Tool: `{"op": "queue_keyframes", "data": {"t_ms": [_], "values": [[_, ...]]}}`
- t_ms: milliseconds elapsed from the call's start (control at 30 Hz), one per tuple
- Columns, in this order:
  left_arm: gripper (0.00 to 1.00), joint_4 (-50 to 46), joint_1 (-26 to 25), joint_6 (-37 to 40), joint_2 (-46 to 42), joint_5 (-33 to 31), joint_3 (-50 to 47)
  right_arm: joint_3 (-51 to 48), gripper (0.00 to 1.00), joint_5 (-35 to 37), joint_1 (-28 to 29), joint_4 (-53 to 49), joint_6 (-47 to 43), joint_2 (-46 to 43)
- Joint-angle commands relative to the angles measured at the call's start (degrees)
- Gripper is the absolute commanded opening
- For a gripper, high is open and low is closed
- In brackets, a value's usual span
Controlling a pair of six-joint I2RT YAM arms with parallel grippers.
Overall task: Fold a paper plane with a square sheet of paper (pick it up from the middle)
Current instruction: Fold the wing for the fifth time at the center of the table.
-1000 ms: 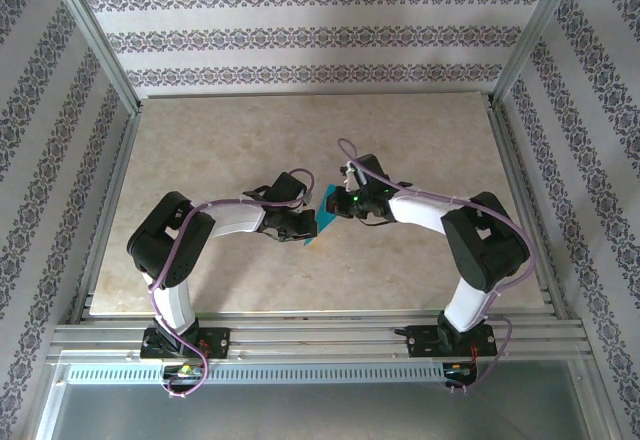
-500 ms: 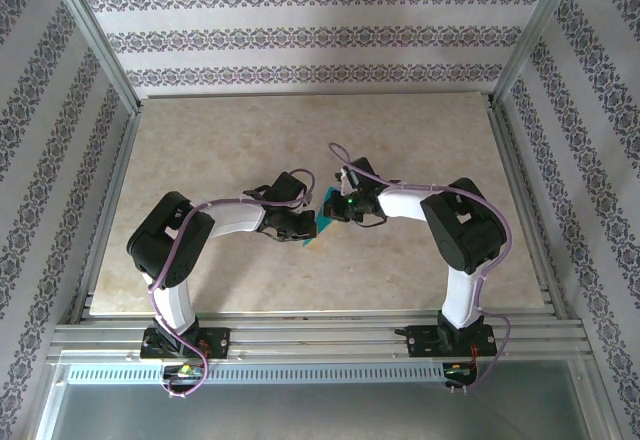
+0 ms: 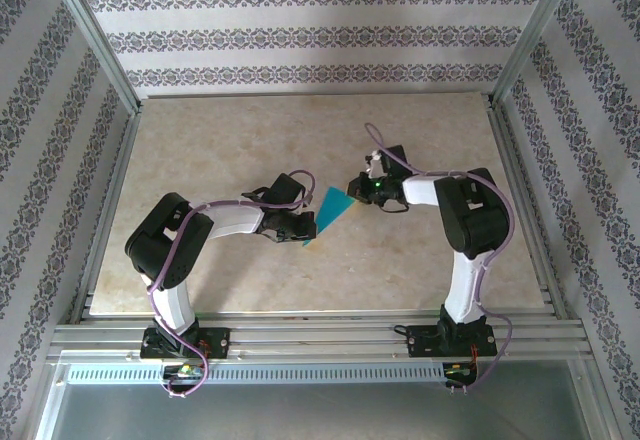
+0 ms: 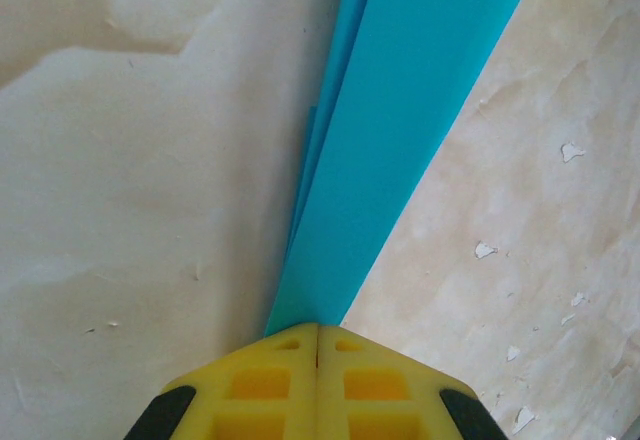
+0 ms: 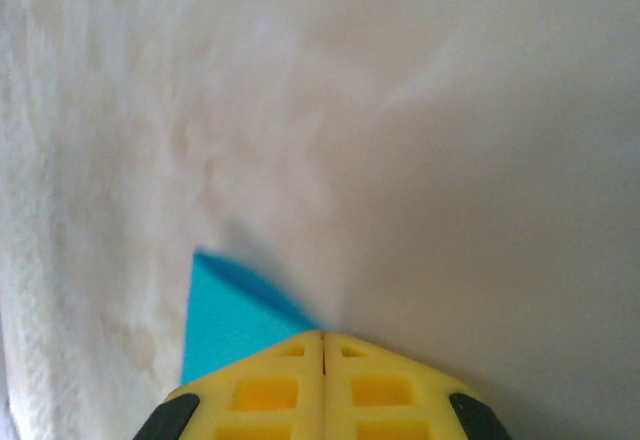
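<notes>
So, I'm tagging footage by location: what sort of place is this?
Probably a robot test cell: aluminium frame around a table, patterned backdrop walls, two bolted arms holding teal paper.

The paper plane point(image 3: 327, 212) is spanning the gap between the left gripper point(image 3: 306, 225) and right gripper point(image 3: 357, 191), barring passage mid-table. The left arm point(image 3: 215, 218) and right arm point(image 3: 465, 215) are hemming in its sides. The table point(image 3: 250, 130) is lying open beyond them toward the patterned back wall point(image 3: 300, 35). The near strip is probably offering room too.

top: high, behind, looking down; wrists: close, tableward; shared: paper plane point(image 3: 327, 216)
</notes>
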Motion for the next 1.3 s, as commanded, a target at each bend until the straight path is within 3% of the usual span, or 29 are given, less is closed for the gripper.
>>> {"op": "queue_keyframes", "data": {"t_ms": [0,167,333,533,833,1067,1267], "values": [[0.0,-14.7,-0.4,1.5,3.4,-3.2,-3.4,2.1,0.03,6.0,-2.4,2.2,-1.7,-0.3],[0.0,-14.8,-0.3,1.2,3.2,-3.3,-2.1,-4.6,0.03,7.9,0.3,1.7,-1.9,-11.8],[0.0,-14.9,-0.3,1.0,3.3,-2.9,-1.6,-12.3,0.03,10.5,6.6,1.1,0.4,-20.1],[0.0,-15.3,-0.3,1.4,3.5,-3.3,-1.2,-11.9,0.0,9.1,14.2,1.8,5.7,-16.4],[0.0,-14.3,-0.3,0.7,3.2,-3.1,-1.4,-9.3,0.0,7.4,19.1,4.2,11.9,-9.0],[0.0,-14.5,-0.3,0.8,3.5,-3.4,-1.3,-9.7,0.0,8.1,18.3,2.9,12.5,-7.1],[0.0,-14.6,-0.4,0.9,4.0,-3.4,-2.0,-10.4,0.0,11.5,10.0,0.4,9.5,-6.0]]}}
